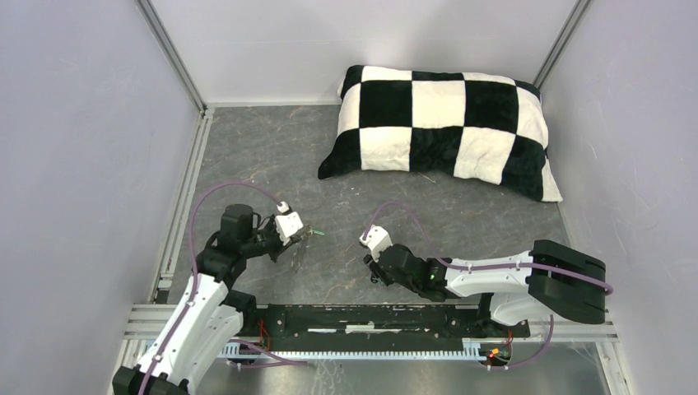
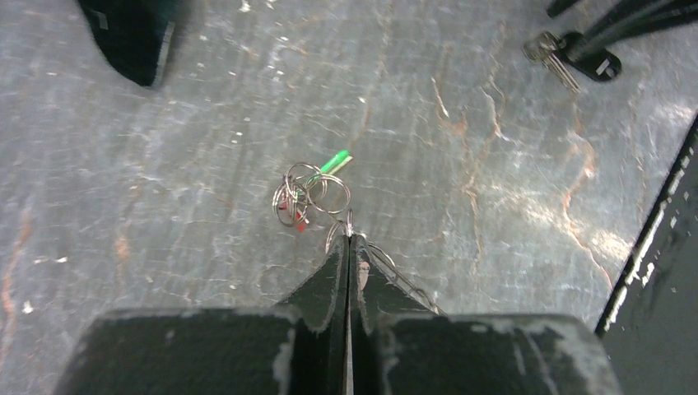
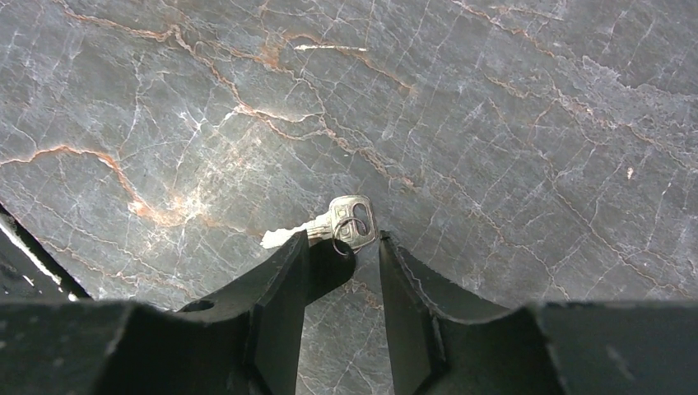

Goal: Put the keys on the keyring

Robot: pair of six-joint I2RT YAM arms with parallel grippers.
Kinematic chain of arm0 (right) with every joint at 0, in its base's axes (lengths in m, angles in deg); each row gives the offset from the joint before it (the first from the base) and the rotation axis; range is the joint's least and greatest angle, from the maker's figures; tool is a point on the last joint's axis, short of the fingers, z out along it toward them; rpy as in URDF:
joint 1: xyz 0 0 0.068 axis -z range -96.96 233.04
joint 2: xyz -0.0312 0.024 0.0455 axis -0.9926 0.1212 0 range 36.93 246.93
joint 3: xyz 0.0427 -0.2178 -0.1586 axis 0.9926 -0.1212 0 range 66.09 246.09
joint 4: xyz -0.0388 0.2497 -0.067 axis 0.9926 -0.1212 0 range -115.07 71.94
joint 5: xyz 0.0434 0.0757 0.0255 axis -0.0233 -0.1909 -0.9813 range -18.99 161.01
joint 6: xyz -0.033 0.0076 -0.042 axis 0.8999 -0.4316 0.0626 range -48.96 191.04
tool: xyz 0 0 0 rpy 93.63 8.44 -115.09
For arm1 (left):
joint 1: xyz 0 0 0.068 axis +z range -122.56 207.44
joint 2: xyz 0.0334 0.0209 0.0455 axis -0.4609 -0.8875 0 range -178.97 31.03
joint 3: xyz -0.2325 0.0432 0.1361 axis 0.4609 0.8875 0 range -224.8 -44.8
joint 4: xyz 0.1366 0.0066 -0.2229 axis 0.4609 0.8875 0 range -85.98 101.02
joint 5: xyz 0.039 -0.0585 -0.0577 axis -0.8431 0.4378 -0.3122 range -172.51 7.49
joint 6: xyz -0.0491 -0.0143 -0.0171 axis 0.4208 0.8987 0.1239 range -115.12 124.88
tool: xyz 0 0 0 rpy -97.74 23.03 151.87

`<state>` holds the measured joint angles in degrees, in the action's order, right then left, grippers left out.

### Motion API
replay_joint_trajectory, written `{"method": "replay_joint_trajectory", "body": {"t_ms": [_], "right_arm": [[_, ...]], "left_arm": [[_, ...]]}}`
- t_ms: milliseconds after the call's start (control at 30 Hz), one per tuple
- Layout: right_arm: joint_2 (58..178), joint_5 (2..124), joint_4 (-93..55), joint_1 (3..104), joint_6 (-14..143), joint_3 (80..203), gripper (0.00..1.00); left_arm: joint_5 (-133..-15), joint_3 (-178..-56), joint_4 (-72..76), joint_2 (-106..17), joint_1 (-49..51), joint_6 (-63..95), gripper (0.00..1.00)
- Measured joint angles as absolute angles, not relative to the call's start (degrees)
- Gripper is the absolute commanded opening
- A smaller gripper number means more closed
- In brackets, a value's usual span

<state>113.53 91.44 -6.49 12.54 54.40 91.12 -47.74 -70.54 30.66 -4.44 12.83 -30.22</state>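
My left gripper [image 2: 349,239] is shut on a thin wire ring, part of a cluster of linked wire rings [image 2: 309,193] held up off the table. A green tag [image 2: 336,161] and a red tag [image 2: 296,217] hang in that cluster. In the top view the left gripper [image 1: 295,240] is at centre left. My right gripper [image 3: 344,239] is open. Its fingertips straddle a silver key [image 3: 352,220] with a black oblong tag [image 3: 331,265] and a small ring, flat on the table. That key also shows in the left wrist view [image 2: 553,56]. No flat grey-brown keyring fob shows.
A black-and-white checked pillow [image 1: 444,127] lies at the back right. White walls with metal rails [image 1: 185,189] enclose the grey marbled table [image 1: 461,222]. A black base bar [image 1: 370,317] runs along the near edge between the arms.
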Motion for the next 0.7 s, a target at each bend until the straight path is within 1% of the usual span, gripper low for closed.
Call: {"method": "replay_joint_trajectory", "body": {"t_ms": [67,167,267,367,467,567,633,700], "right_arm": [[113.8,91.3,-6.2,12.5,54.4,91.0,0.42],[114.2,90.9,-5.8,12.5,54.4,90.9,0.38],[114.9,90.6,-5.4,12.5,54.4,90.8,0.31],[115.4,90.6,-5.5,12.5,54.4,90.8,0.21],[115.4,90.8,-5.3,12.7,54.2,90.8,0.15],[115.0,90.8,-4.4,13.1,53.9,90.2,0.04],[114.3,90.6,-3.5,13.5,53.5,89.5,0.01],[113.3,90.4,-2.6,14.2,53.3,88.8,0.00]], "left_arm": [[-46.9,-70.5,31.6,-6.1,12.8,-31.8,0.02],[-44.7,-70.5,31.6,-9.5,12.8,-33.8,0.02],[-41.7,-70.9,31.2,-13.6,12.8,-35.6,0.02],[-38.8,-72.4,30.8,-17.7,12.8,-36.6,0.02],[-36.8,-72.9,30.5,-19.8,12.8,-37.7,0.02],[-35.5,-72.9,30.6,-20.5,12.7,-38.5,0.02],[-34.5,-72.9,30.6,-21.3,12.4,-39.2,0.02],[-33.8,-72.7,30.1,-22.2,12.2,-39.2,0.02]]}}
